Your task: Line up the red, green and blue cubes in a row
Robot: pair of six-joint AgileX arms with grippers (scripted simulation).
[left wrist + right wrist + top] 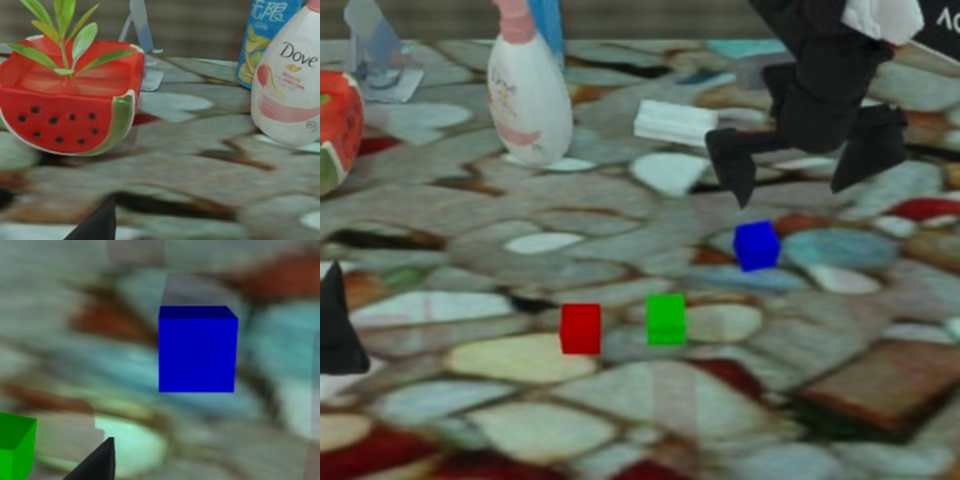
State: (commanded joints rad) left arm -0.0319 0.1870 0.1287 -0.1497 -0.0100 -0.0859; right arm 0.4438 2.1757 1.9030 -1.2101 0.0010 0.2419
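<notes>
The red cube (580, 328) and the green cube (666, 319) sit side by side near the table's middle, a small gap between them. Farther back and to the right, out of line with them, lies the blue cube (756, 245). My right gripper (790, 190) hangs open just behind and above the blue cube, holding nothing. In the right wrist view the blue cube (196, 352) lies ahead of one dark fingertip (100, 462), with the green cube (15, 447) at the edge. My left gripper (335, 320) is parked at the left edge, open and empty.
A white bottle (528, 95) stands at the back left beside a blue can (548, 25). A white ridged block (675, 122) lies behind the right gripper's near finger. A watermelon-shaped pot (335, 125) sits at the far left, and a grey stand (380, 50) is behind it.
</notes>
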